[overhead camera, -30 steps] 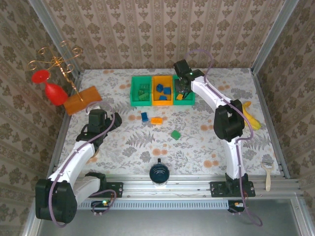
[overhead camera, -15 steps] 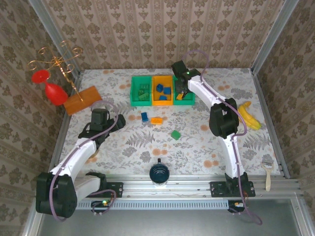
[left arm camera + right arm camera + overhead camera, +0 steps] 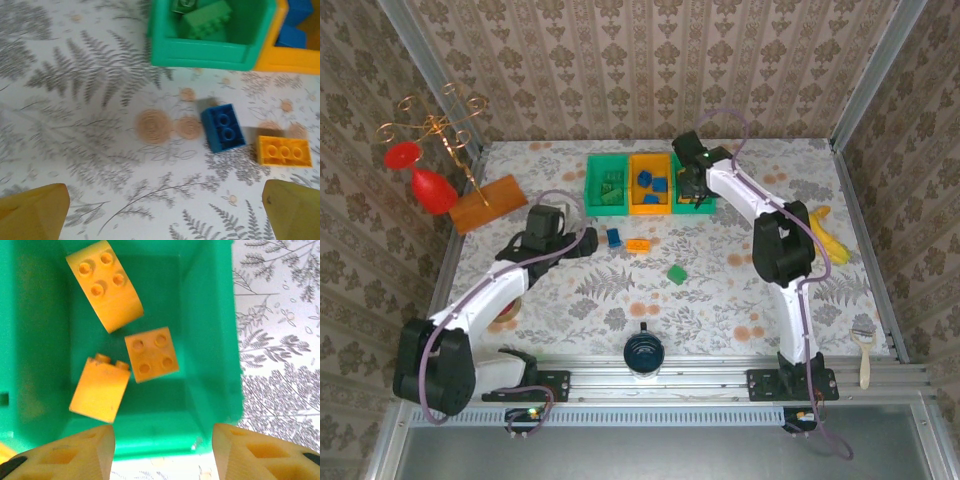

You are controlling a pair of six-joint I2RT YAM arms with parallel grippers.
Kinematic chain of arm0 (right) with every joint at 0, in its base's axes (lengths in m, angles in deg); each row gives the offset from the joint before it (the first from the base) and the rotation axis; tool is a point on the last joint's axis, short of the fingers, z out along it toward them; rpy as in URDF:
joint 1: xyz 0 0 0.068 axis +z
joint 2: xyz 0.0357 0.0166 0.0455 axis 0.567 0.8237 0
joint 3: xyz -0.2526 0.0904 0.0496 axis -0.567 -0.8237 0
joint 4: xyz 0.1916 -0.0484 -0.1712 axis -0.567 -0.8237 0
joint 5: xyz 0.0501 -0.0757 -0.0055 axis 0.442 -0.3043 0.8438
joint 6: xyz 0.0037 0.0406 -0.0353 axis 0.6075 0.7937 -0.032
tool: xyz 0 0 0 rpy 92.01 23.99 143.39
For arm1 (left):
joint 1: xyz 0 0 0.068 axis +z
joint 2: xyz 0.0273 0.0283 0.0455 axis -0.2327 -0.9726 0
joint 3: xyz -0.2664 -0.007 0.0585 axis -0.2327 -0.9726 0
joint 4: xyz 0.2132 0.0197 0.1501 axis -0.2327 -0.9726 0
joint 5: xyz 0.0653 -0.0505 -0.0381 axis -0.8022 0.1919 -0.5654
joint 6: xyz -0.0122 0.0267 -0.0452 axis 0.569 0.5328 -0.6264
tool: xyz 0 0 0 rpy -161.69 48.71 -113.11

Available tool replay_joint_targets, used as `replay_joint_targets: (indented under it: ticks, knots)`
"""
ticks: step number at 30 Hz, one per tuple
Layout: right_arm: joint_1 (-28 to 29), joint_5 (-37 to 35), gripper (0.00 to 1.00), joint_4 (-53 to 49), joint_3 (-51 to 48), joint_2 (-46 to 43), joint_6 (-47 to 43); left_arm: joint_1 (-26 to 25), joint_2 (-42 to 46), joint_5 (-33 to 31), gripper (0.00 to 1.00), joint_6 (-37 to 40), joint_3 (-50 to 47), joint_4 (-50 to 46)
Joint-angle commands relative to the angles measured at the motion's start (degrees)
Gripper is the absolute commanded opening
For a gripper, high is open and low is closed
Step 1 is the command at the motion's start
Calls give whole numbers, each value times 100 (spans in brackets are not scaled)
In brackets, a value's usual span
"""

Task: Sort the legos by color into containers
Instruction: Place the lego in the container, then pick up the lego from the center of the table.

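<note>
Three orange bricks [image 3: 151,354] lay in the right green bin [image 3: 210,340]: one curved, one square, one tipped on its side. Our right claw [image 3: 162,452] hung over that bin's near wall, its fingers apart with nothing between them, so released. From above we saw blue bricks [image 3: 650,183] in the orange bin [image 3: 650,211] and green bricks [image 3: 612,188] in the left green bin [image 3: 606,211]. Three more lay loose on the table [image 3: 570,300]. A blue brick [image 3: 223,127] and an orange brick [image 3: 283,151] sat just beside each other near the bins' front, and a green brick [image 3: 677,273] lay nearer the arms. Our left claw [image 3: 160,210] hovered low near the blue brick, spread wide and holding nothing.
</note>
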Motion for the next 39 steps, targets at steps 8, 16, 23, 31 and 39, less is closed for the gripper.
replay_joint_targets:
  ticks: [8, 16, 23, 31, 39]
  knots:
    - [-64, 47, 67, 385, -1724, -1904, 812, -948, -1419, 469, 100, 1486, 1599, -733]
    - [-309, 403, 80, 590, -3049, -3046, 1264, -1142, -2620, 1017, 98, 2857, 2734, -1510]
    - [-407, 405, 100, 641, -3772, -3868, 1372, -1241, -3256, 1351, 97, 3839, 3156, -1764]
    - [-430, 301, 100, 642, -4251, -4425, 1564, -1261, -3699, 1473, 97, 4667, 3405, -1850]
    - [-440, 244, 100, 607, -4271, -4458, 1575, -1261, -4135, 1435, 97, 4905, 3685, -2003]
